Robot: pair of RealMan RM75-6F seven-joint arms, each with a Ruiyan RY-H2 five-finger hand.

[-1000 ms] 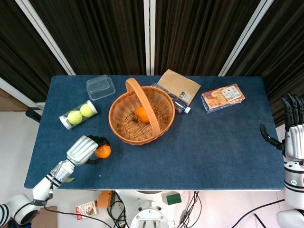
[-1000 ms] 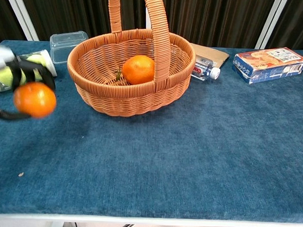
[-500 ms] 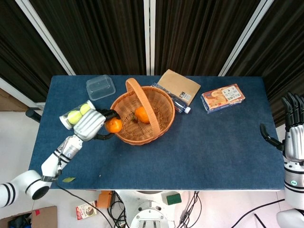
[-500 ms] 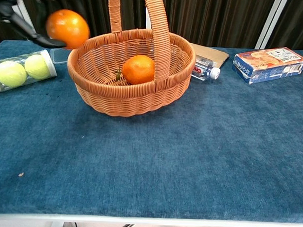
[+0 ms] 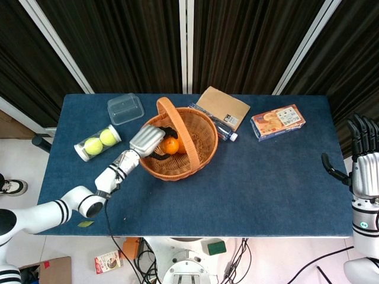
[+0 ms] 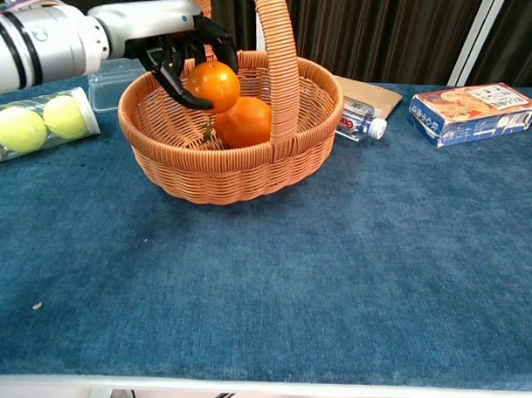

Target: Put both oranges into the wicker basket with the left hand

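The left hand point(image 6: 179, 52) reaches over the near-left rim of the basket point(image 6: 227, 176), fingers curled around an orange point(image 6: 212, 84) it holds above the basket's inside. That held orange sits just above and left of the second orange point(image 6: 244, 121), which lies on the basket floor beside the handle point(image 6: 279, 68); whether the two touch is unclear. Left of the basket lie a tube of tennis balls point(image 5: 98, 142) and, behind it, a clear plastic box point(image 5: 125, 108). Right of the basket are a bottle point(image 6: 360, 119), a brown envelope point(image 5: 223, 107) and a snack box point(image 5: 277, 122). Far right of the basket, off the table edge, the right hand point(image 5: 362, 157) stands upright, fingers straight, holding nothing.
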